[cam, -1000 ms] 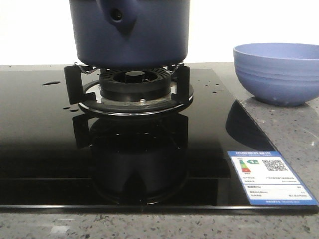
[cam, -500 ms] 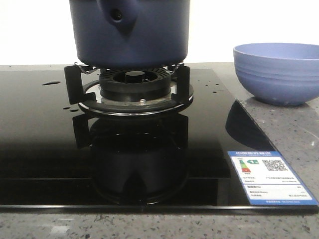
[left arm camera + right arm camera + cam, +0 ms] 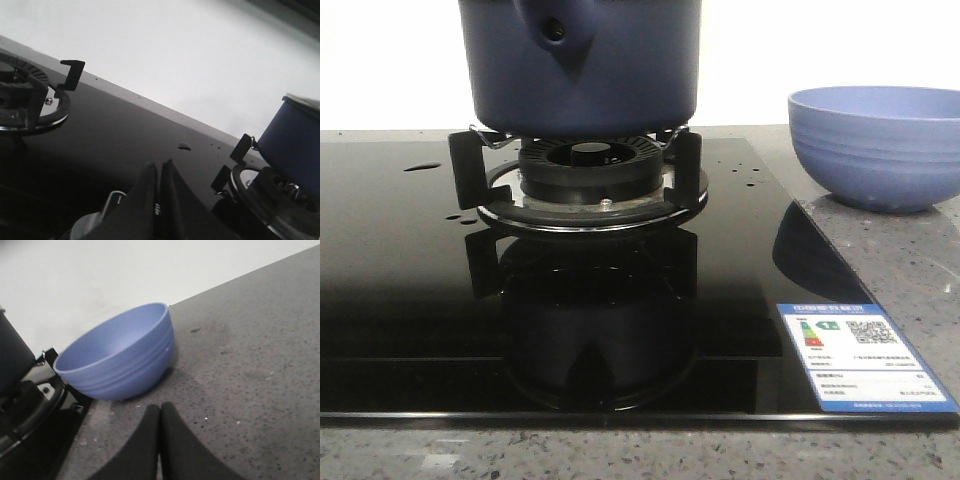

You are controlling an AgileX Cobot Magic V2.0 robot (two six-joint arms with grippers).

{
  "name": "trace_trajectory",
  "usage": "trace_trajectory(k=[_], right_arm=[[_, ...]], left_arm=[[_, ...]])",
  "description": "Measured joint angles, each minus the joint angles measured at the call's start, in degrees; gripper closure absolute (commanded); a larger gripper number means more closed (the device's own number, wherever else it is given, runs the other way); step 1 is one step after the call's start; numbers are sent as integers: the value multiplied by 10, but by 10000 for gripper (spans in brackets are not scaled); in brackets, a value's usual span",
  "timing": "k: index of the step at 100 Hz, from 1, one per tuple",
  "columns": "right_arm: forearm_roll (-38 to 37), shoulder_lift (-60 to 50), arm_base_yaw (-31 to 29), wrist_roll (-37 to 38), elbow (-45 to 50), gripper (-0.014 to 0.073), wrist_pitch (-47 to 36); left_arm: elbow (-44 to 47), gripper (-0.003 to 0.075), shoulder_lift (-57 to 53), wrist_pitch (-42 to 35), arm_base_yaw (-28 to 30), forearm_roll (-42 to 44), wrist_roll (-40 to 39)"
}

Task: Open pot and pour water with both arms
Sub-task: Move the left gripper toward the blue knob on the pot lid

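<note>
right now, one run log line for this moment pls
pot: on burner, untouched | bowl: on counter, right of hob | left gripper: shut, empty | right gripper: shut, empty

My pot (image 3: 580, 75) looks matt, a smooth dark navy skin with no shine. The hob glass (image 3: 400, 290) under it is glossy black, mirroring the burner (image 3: 588, 170), whose ring shows bright polished metal. Drops of water (image 3: 422, 167) sit shiny on the glass. The bowl (image 3: 876, 145) seems smooth, ribbed, softly satin. The desk (image 3: 260, 360) is speckled grey stone, finely grainy. My left claw (image 3: 160, 175) and right claw (image 3: 160, 425) look like matt black plastic.
</note>
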Motion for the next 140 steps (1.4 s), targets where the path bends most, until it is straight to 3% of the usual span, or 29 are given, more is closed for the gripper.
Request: trace_trajectory(k=[13, 27, 42, 55, 70, 88, 95, 100, 109, 114, 122, 140], right_arm=[[80, 0, 0, 0, 0, 639, -12], [95, 0, 0, -1, -16, 639, 17], [58, 7, 0, -23, -95, 639, 90], [6, 77, 0, -47, -181, 639, 169], [-19, 187, 0, -103, -267, 639, 257], [-25, 281, 4, -151, -334, 626, 295], [-22, 296, 8, -167, -350, 548, 296], [-16, 301, 10, -176, -358, 431, 297], [-11, 306, 12, -183, -369, 221, 298], [-10, 307, 12, -184, -371, 162, 298], [-10, 307, 12, -186, -371, 156, 298], [-10, 307, 12, -187, -371, 159, 296]], left_arm=[[0, 739, 0, -12, 0, -80, 0], [-6, 740, 0, -10, 0, -96, -1], [-77, 739, 6, 63, 0, -24, -1], [-184, 739, 72, 154, 0, 43, 30], [-287, 738, 166, 241, -3, 37, 128], [-352, 731, 241, 258, -56, 16, 189], [-367, 678, 262, 259, -82, 14, 208], [-374, 605, 276, 257, -100, 9, 215], [-379, 416, 302, 239, -135, -12, 228], [-379, 322, 317, 224, -154, -23, 230], [-380, 248, 345, 196, -184, -30, 231], [-380, 276, 420, 109, -266, -35, 234]])
